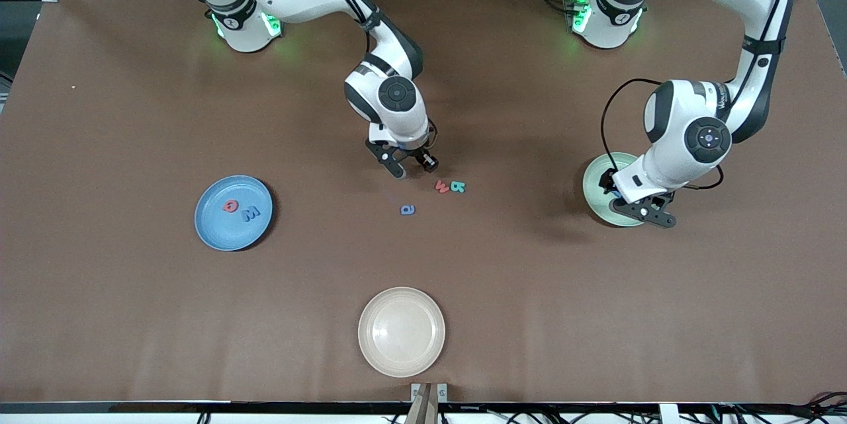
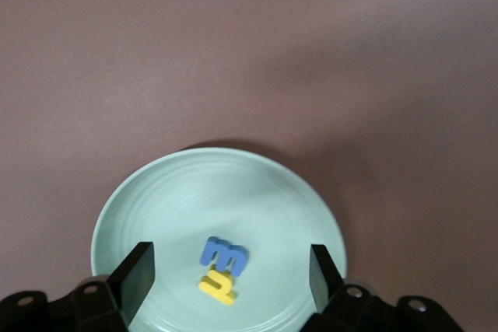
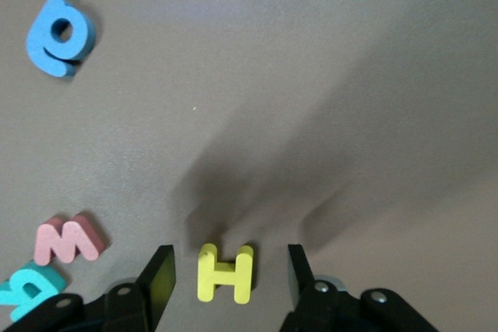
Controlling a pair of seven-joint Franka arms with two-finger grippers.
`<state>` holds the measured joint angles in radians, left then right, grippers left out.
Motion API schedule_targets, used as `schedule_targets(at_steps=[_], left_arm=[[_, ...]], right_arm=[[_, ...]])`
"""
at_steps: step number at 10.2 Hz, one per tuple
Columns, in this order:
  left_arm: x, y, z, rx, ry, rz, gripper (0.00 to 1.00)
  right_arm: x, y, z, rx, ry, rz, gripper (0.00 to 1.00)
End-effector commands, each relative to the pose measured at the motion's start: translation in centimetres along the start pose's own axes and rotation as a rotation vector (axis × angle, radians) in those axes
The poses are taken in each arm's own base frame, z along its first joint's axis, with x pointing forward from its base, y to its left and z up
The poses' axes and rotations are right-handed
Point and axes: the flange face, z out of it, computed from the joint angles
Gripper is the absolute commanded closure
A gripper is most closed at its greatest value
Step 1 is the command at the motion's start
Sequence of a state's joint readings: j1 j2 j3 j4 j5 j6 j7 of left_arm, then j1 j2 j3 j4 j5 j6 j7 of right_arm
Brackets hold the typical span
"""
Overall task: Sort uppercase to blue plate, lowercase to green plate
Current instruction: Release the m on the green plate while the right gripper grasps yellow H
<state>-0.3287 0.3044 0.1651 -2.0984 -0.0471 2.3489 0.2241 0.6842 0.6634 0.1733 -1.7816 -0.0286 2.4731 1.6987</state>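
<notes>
Two capitals already lie on the blue plate (image 1: 233, 213), toward the right arm's end of the table: the red Q (image 1: 229, 206) and, just beside it, the blue W (image 1: 250, 213). Near the table's middle, the red w (image 1: 442, 186) and the teal R (image 1: 457, 186) lie side by side and touching or nearly so, and the blue a (image 1: 407, 210) sits a little nearer the front camera than those two, apart from them. The right gripper (image 1: 411, 169) is low over the table just beside this group; its wrist view shows the yellow H (image 3: 225, 273) flat on the table between its fingers (image 3: 159, 276), which stand apart on either side of the letter with a gap still showing at each edge, so nothing is clamped. The left gripper (image 1: 645, 211) hangs over the green plate (image 1: 599, 196) toward the left arm's end of the table, its fingers (image 2: 138, 272) spread wide and holding nothing. In its wrist view a blue letter (image 2: 224, 256) lies on that plate, overlapping a small hooked yellow letter (image 2: 218, 287). The beige plate (image 1: 401, 331) sits nearest the front camera, well apart from the letters.
</notes>
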Motion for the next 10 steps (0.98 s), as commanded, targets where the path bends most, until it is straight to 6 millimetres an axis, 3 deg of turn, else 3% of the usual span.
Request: schedule_targets(at_steps=[1,4,7,8,10], left_arm=[[1.5,0.9,-0.8,-0.026,0.001,-0.043,0.11],[1.9,1.6,-0.5,-0.031,-0.007,-0.03,0.09],[1.8,1.5,0.2,-0.043,-0.018,-0.016,0.08],[1.8,1.5,0.2,-0.043,-0.018,-0.014,0.08],[1.9,1.7,0.2,-0.059,-0.014,-0.028,0.12]], right_arm=[[-0.9,-0.5,0.3,0.01,0.009,0.015,0.42],[-1.2,-0.3,1.1,0.008,0.011,0.005,0.47],[-1.3,-0.5,1.7,0.032,0.016,-0.01,0.58],[-1.4,-0.5,1.7,0.033,0.02,-0.015,0.68],[-1.3,-0.5,1.6,0.036,0.041,-0.046,1.0]])
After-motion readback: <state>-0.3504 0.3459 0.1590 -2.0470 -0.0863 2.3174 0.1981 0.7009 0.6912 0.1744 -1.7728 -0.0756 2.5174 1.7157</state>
